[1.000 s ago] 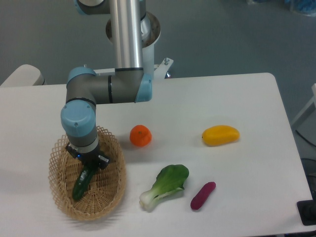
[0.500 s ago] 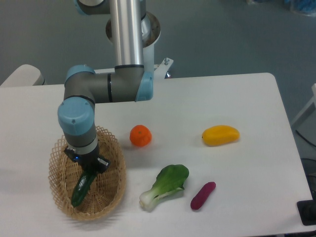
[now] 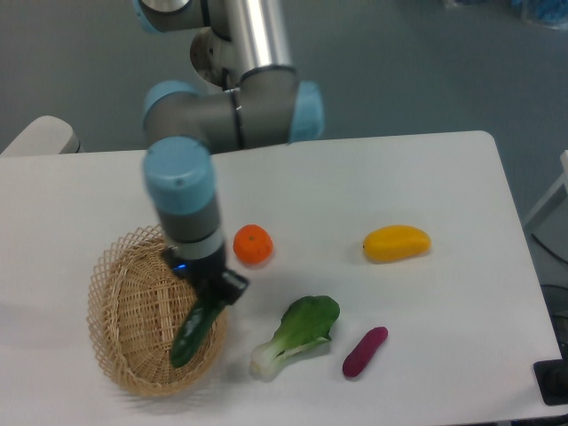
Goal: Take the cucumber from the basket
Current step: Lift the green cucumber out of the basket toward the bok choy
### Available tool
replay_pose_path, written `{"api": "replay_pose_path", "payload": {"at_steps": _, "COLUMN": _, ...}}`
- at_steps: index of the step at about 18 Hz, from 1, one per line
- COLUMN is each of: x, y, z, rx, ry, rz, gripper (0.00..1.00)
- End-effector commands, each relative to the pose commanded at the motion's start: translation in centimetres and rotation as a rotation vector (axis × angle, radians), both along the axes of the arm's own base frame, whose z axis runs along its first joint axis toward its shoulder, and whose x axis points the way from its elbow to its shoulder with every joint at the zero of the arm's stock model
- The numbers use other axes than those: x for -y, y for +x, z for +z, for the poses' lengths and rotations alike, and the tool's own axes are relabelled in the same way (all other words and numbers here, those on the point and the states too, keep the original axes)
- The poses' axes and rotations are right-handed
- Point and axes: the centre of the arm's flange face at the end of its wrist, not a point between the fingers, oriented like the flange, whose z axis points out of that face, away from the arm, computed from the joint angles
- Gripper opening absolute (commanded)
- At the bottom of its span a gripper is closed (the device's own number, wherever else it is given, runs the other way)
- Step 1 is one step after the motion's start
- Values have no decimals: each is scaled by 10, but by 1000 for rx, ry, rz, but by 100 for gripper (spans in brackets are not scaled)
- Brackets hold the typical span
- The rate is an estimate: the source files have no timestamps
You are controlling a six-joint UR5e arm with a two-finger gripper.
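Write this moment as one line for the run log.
phase: lifting | pincer: shut on cucumber | cucumber: raised, tilted, over right side of basket | basket: otherwise empty

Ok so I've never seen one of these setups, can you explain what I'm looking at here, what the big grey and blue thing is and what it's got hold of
That grey and blue thing is a robot arm with a two-finger gripper at its tip. One fixed camera looks down on a white table from the front. The gripper is closed on the top end of a dark green cucumber, which hangs tilted over the right side of a woven basket. Nothing else shows inside the basket. Also on the table: an orange, a leafy bok choy, a small purple vegetable and a yellow mango.
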Motion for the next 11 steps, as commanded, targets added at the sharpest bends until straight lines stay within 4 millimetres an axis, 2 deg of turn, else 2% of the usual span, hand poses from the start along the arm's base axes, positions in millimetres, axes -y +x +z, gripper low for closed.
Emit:
{"api": "replay_pose_path", "payload": {"at_steps": 3, "x": 25, "y": -35, "z": 5, "rx": -2, "ry": -21, "rz": -69, "gripper": 17}}
{"api": "replay_pose_path", "payload": {"at_steps": 5, "x": 48, "y": -60, "z": 11, "rx": -10, "ry": -28, "rz": -110, "gripper": 17}}
{"api": "replay_pose_path", "payload": {"at_steps": 11, "x": 114, "y": -121, "z": 13, "rx": -6, "ry": -64, "rz": -247, "gripper": 17}}
